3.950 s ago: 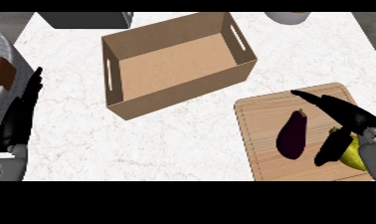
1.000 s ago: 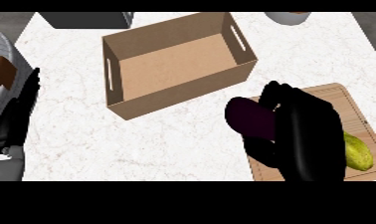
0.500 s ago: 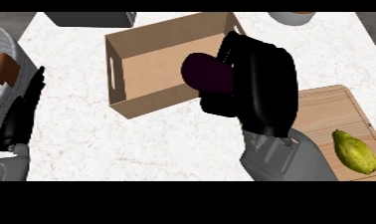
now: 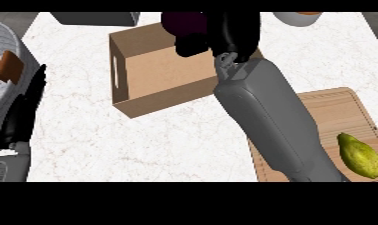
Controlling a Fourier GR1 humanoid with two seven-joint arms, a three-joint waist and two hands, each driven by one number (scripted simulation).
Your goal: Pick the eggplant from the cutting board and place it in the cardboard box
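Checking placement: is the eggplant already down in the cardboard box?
No. The eggplant is held in the right robot hand, above the cardboard box; not released.

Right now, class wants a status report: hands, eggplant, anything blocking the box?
Right hand shut on eggplant, above the cardboard box. Left hand open, resting at left edge. Box interior unobstructed; eggplant not yet released.

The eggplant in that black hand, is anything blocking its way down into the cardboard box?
Nothing visible does. The right hand holds the eggplant over the far part of the cardboard box, whose top is open and whose visible floor is bare. The pear lies off on the cutting board.
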